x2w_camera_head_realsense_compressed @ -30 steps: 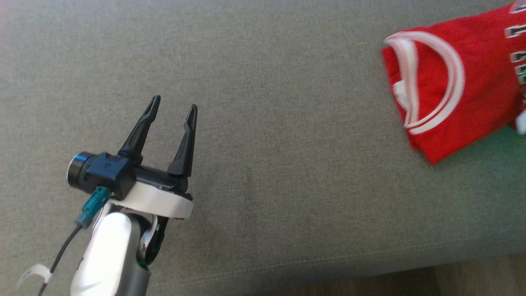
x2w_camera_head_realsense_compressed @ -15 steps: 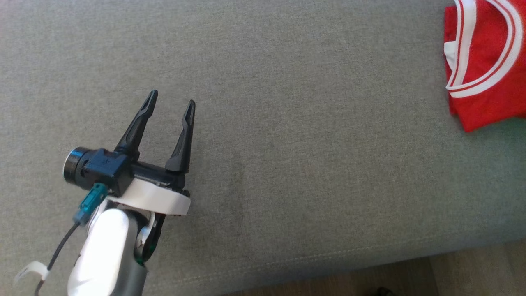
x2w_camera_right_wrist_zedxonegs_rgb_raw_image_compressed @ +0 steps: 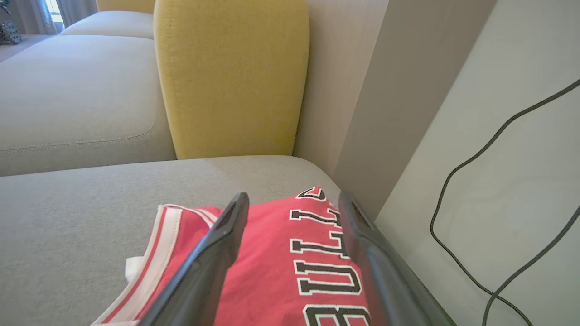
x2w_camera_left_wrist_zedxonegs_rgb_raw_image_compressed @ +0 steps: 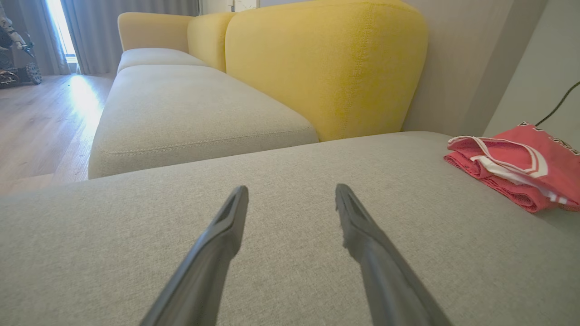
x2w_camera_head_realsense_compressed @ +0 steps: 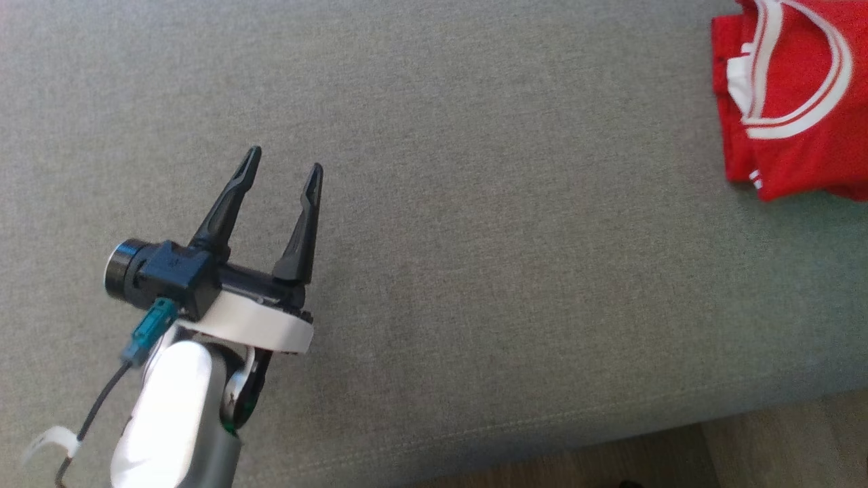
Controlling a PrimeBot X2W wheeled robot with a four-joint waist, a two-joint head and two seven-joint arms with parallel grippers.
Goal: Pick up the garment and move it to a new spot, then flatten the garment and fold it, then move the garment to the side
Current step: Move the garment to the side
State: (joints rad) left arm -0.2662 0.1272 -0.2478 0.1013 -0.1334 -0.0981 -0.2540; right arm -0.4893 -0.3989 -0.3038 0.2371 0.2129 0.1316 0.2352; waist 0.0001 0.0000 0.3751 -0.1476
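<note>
As the folded red garment (x2w_camera_head_realsense_compressed: 793, 102) lies at the right end of the grey seat cushion (x2w_camera_head_realsense_compressed: 475, 271), we see our right end effector (x2w_camera_right_wrist_zedxonegs_rgb_raw_image_compressed: 294, 197) poised directly over it — fingers spread wide, pinching nothing, the jersey's black-and-white lettering (x2w_camera_right_wrist_zedxonegs_rgb_raw_image_compressed: 321, 271) showing between them. Our left end effector (x2w_camera_head_realsense_compressed: 285, 158) hangs above bare cloth towards the seat cushion's left, well apart from the garment, its two dark fingers likewise spread and empty. Behind the seat cushion stands a yellow backrest (x2w_camera_right_wrist_zedxonegs_rgb_raw_image_compressed: 231, 77) — and a black cable (x2w_camera_right_wrist_zedxonegs_rgb_raw_image_compressed: 476, 181) trails down the pale wall panel (x2w_camera_right_wrist_zedxonegs_rgb_raw_image_compressed: 521, 113) just off its right edge.
</note>
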